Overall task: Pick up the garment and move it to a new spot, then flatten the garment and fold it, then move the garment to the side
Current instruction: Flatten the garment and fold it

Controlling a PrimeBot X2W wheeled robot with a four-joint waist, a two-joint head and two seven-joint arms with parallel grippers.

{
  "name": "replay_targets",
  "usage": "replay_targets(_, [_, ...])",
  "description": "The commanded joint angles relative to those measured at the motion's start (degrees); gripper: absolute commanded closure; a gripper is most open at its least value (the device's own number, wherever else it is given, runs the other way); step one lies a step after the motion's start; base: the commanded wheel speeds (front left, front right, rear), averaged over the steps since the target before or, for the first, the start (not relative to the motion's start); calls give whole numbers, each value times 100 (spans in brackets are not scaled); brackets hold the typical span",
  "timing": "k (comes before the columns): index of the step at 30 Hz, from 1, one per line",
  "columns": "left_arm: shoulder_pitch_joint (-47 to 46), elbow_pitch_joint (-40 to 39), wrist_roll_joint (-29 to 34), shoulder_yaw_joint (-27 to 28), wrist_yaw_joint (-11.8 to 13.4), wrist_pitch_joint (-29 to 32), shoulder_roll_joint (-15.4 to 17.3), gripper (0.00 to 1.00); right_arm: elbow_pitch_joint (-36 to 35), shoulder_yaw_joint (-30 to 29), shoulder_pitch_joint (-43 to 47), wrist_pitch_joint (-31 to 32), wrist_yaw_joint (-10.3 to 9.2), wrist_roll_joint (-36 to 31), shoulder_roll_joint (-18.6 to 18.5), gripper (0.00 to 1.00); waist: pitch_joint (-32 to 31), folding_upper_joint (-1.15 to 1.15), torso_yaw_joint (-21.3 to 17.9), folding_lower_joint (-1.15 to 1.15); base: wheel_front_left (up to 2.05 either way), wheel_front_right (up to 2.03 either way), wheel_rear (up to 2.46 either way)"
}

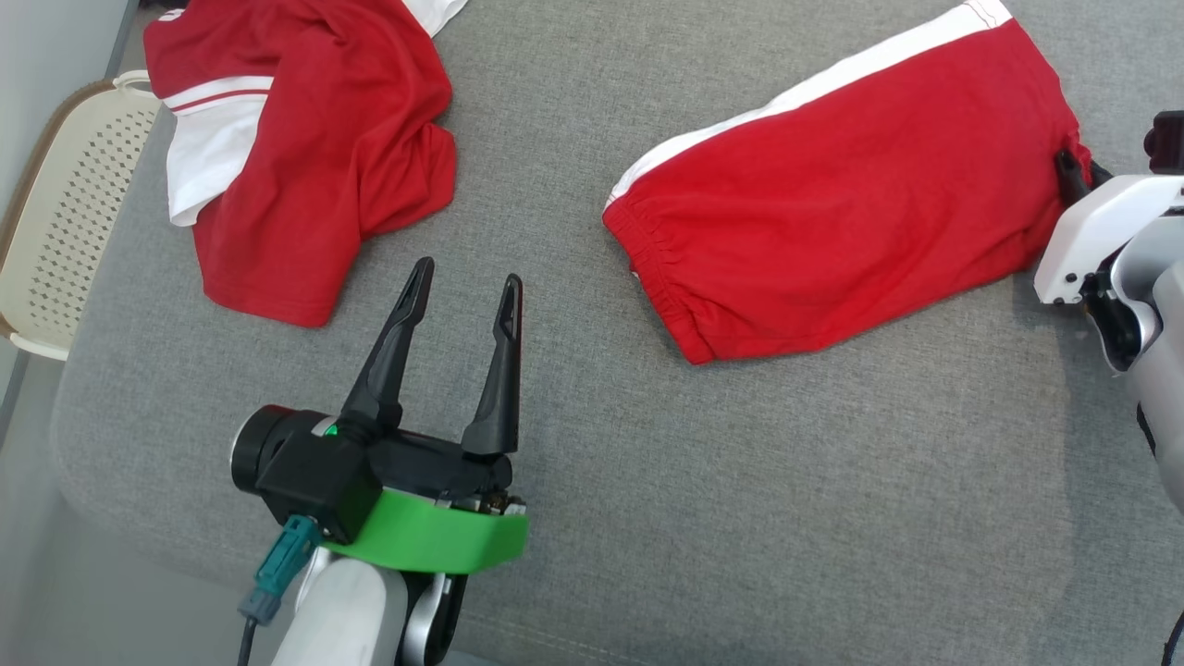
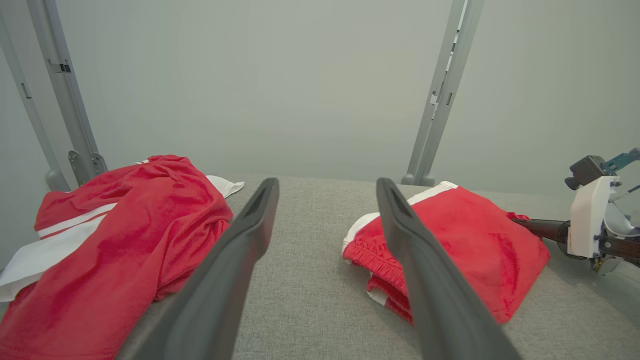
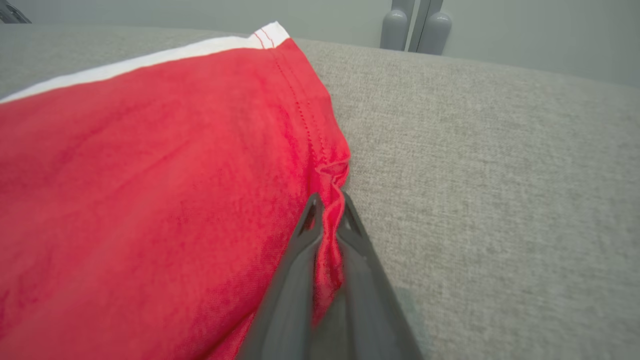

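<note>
At the left of the grey bench (image 1: 740,509) lies a crumpled red-and-white shirt (image 1: 305,157), with the left gripper (image 1: 467,277) near it, jaws wide. Right of centre lie the red shorts (image 1: 832,203), which look light and limp and will likely drape. The hem seems the best hold, and the right gripper (image 3: 328,200) has its jaws pinching a fold there.

Grey fabric-covered surface (image 1: 740,481), padded, rounded at its near left corner. Two items lie directly on it, well apart: red shorts (image 1: 832,194), flat, at right; crumpled red-and-white garment (image 1: 314,157), far left.
</note>
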Motion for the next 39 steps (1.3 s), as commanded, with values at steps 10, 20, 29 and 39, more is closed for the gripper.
replay_targets(10, [98, 238, 267, 57, -123, 0, 15, 0, 68, -768, 804, -554, -14, -64, 369, 100, -385, 0, -276, 0, 0, 0, 0])
replay_targets(20, [372, 546, 448, 263, -237, 0, 16, 0, -599, -1648, 1905, -927, -13, -502, 939, 100, -838, 0, -612, 0, 0, 0, 0])
replay_targets(29, [583, 743, 515, 472, -317, 0, 15, 0, -2157, -2797, 3093, -428, -12, -1605, 1622, 100, -1169, 0, -842, 0, 0, 0, 0])
replay_targets(39, [613, 863, 251, 636, -257, 0, 18, 0, -4153, -3269, 3968, 351, -11, -2359, 1994, 0, -1222, 0, -1010, 0, 0, 0, 0])
